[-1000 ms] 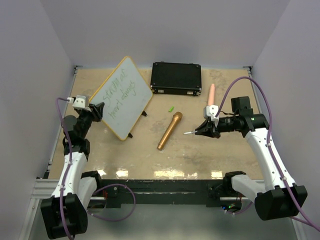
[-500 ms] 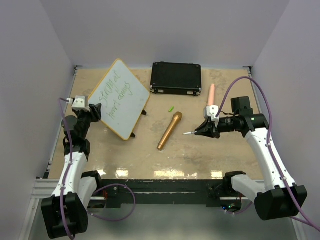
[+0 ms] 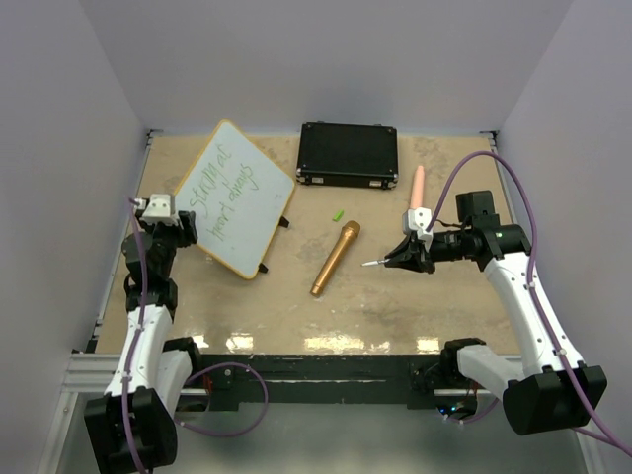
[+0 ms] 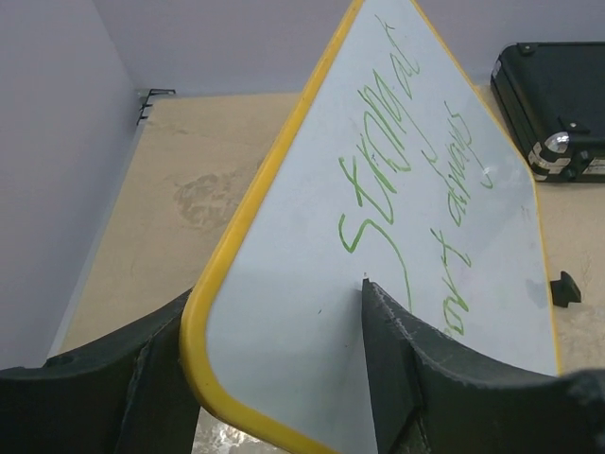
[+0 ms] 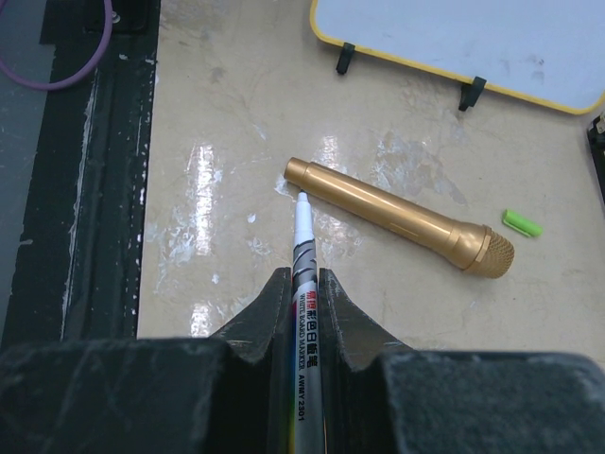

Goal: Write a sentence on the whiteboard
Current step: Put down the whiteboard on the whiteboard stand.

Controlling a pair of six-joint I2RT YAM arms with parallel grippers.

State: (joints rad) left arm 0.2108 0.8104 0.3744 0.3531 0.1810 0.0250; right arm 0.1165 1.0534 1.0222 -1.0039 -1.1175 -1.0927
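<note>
The whiteboard is showing a smooth, glossy white face inside a shiny yellow plastic rim. The table is looking like worn pale wood, reflecting light in places. The microphone is gleaming like gold metal. The black case is looking matt, the marker glossy.

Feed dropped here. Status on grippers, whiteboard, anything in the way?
Left gripper opening around whiteboard corner, board tilted. Right gripper shut on marker, clear of board. Sentence in green, two lines. Gold microphone lies between marker and board.
</note>
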